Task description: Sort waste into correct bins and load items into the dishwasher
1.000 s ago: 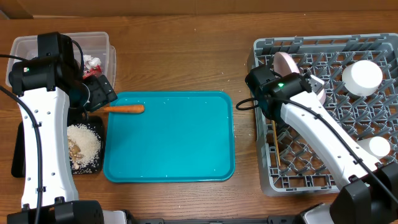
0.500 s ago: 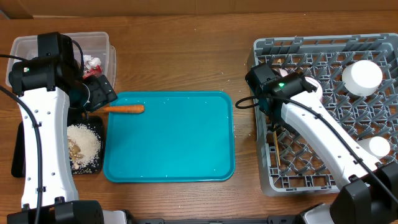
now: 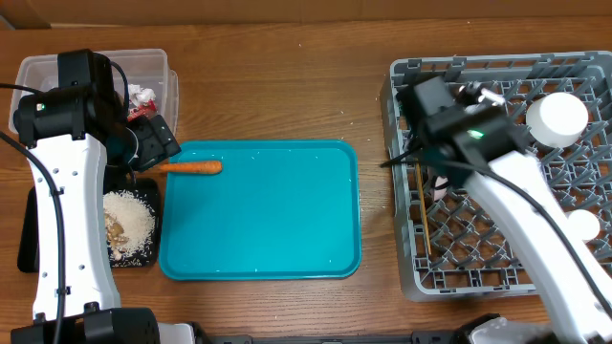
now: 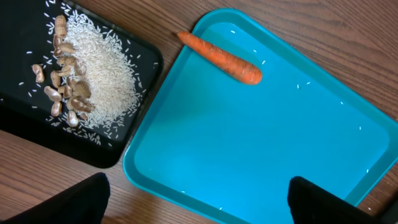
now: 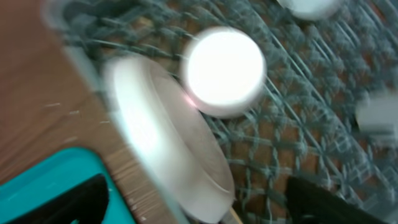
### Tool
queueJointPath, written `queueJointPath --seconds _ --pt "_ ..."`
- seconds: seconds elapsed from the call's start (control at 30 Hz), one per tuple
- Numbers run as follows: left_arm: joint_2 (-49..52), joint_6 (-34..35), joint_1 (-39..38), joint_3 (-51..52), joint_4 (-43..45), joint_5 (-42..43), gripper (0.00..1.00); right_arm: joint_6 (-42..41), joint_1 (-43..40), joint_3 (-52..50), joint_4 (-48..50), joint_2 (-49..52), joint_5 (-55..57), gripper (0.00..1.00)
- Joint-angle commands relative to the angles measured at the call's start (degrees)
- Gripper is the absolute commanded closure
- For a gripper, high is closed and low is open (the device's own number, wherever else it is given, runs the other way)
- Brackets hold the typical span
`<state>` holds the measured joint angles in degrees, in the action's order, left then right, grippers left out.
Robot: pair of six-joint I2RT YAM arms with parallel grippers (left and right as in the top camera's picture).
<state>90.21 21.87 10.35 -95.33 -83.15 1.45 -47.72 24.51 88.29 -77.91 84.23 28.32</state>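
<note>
Over the table from above, the left gripper (image 3: 151, 143) hangs at the top-left corner of the teal tray (image 3: 268, 239), just beside the carrot (image 3: 189, 166), which lies along that tray's upper edge. Behind it, the tub (image 3: 57, 72) shows the wrapper (image 3: 145, 111) and wad (image 3: 142, 94) in its right corner, and the black tray (image 3: 33, 239) carries rice (image 3: 132, 215) and nuts (image 3: 117, 229). Across the table the right arm (image 3: 478, 143) covers the left part of the rack (image 3: 497, 258). The chopsticks (image 3: 421, 210) lie along that side, with a bowl (image 3: 557, 117) and cup (image 3: 581, 225) farther right. On to the left wrist: jaws spread wide with nothing between them, above the teal tray near its corner, and the carrot rests up ahead with its thin end at the rim. Right wrist, badly blurred: the right gripper (image 5: 202, 199) gapes wide too, and the plate (image 5: 168, 149) stands on edge in the rack below it, clear of both fingers, beside a white round dish (image 5: 224, 71).
</note>
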Motion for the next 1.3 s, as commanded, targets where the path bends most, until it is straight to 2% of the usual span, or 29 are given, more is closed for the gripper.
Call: queueJointPath --seconds 0.0,0.07,0.13,0.27,0.57,0.67,0.93,1.03,1.27 --pt "-0.2 -1.4 0.1 -0.4 0.0 -0.2 0.05 16.8 0.2 2.6 3.2 -4.1 -9.6 0.02" --pt "-0.2 -1.4 0.1 -0.4 0.0 -0.2 0.05 25.8 0.2 2.6 5.0 -4.2 -20.5 0.02" --pt "-0.2 -1.4 0.1 -0.4 0.0 -0.2 0.04 31.5 0.2 2.5 5.7 -3.6 -31.0 0.02" --pt "-0.2 -1.3 0.1 -0.4 0.0 0.1 0.04 32.5 0.6 1.9 5.9 -1.1 -38.3 0.02" --pt "-0.2 -0.8 -0.5 0.8 0.8 1.6 0.03 34.2 5.2 1.8 7.2 5.2 -38.4 0.02" --pt "0.1 1.9 -1.4 3.4 3.3 3.2 0.0 34.2 5.4 1.8 7.6 5.1 -38.3 0.02" --pt "0.5 13.8 -2.9 16.4 19.3 6.1 0.0 34.0 2.9 2.0 4.7 3.1 -35.8 0.04" --pt "0.5 19.9 -3.0 21.0 24.3 6.0 0.0 32.5 0.8 3.2 2.5 0.9 -32.5 0.04" --pt "0.5 29.5 -3.0 30.6 38.4 4.5 0.0 32.5 -7.0 4.7 1.2 -5.8 -32.5 0.01"
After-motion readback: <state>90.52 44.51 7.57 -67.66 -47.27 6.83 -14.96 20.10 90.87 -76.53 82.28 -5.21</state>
